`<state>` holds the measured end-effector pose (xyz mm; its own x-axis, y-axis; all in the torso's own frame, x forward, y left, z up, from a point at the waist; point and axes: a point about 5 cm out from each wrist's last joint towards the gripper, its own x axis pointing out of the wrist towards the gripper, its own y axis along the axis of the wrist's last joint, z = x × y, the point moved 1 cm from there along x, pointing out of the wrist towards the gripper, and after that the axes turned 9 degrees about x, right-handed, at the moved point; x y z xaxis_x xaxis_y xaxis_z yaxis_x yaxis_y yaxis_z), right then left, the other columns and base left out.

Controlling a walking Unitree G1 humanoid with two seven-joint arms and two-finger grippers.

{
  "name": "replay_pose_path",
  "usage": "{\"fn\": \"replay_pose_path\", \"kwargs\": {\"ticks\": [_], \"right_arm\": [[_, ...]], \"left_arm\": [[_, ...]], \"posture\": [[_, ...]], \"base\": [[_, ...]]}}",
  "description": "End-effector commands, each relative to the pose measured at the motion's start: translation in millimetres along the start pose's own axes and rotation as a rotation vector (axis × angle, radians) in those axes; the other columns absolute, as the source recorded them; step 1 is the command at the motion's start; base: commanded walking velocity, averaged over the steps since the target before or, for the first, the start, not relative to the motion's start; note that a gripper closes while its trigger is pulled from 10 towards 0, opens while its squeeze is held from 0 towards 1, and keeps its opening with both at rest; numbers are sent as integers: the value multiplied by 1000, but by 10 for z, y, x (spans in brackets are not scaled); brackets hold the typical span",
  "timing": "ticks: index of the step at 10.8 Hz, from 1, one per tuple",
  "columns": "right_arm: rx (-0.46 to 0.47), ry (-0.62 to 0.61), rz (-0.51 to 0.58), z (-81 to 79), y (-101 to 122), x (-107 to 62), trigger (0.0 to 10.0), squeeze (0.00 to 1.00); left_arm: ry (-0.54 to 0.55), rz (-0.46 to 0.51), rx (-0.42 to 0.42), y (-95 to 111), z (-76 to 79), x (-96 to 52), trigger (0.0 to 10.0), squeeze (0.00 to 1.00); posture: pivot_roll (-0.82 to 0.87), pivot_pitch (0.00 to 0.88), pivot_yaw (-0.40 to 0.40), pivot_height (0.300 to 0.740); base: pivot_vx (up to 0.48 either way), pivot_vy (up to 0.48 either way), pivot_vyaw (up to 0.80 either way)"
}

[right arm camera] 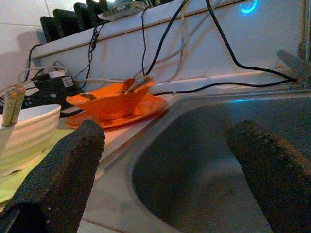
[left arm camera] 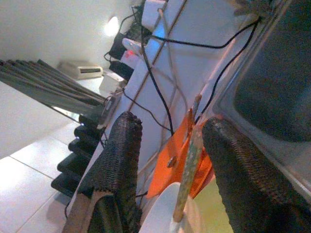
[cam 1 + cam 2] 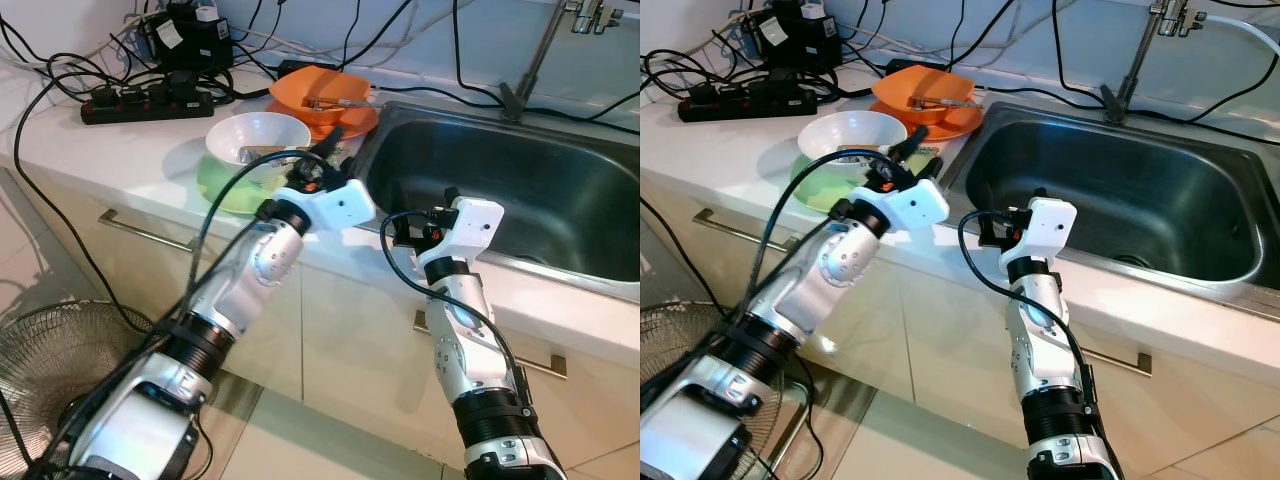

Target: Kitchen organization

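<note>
Left eye view shows the left gripper (image 3: 330, 143) reaching over the front edge of the white counter (image 3: 120, 140), its fingers spread apart and holding nothing, hovering just above the white bowl (image 3: 257, 137) that sits on a green plate (image 3: 222, 185). In the left wrist view a pair of chopsticks (image 2: 188, 167) leans out of that bowl, framed between the two fingers. Behind it, an orange bowl (image 3: 320, 92) rests on an orange plate (image 3: 352, 122) right at the steel sink's (image 3: 520, 190) left rim. The right gripper (image 3: 448, 196) hovers at the sink's front edge, fingers wide apart and empty, facing the open basin. A black power strip (image 3: 150, 100) and tangled cables crowd the counter's back left.
</note>
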<state>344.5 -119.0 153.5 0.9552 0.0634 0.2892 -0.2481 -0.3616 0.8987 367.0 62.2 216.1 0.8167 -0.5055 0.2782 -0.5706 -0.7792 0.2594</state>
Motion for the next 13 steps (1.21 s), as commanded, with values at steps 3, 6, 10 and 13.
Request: {"fn": "replay_pose_path", "kwargs": {"ticks": [3, 6, 10, 13], "right_arm": [[1, -5, 8, 7, -7, -33, 10000, 0], [3, -6, 8, -1, -10, -56, 10000, 0], [-5, -14, 4, 38, 1, -61, 10000, 0], [-8, -13, 6, 43, 15, -52, 10000, 0]], "left_arm": [[-65, 4, 93, -28, 50, 65, 10000, 816], [-92, -8, 126, -59, 86, 147, 10000, 0], [-41, -79, 170, -138, -61, 344, 10000, 0], [-52, -122, 180, -205, -61, 390, 10000, 0]], "posture": [[48, 12, 28, 740], [44, 30, 32, 740], [32, 46, 25, 740], [27, 50, 22, 740]], "base": [[0, 0, 0], [0, 0, 0], [0, 0, 0], [0, 0, 0]]}}
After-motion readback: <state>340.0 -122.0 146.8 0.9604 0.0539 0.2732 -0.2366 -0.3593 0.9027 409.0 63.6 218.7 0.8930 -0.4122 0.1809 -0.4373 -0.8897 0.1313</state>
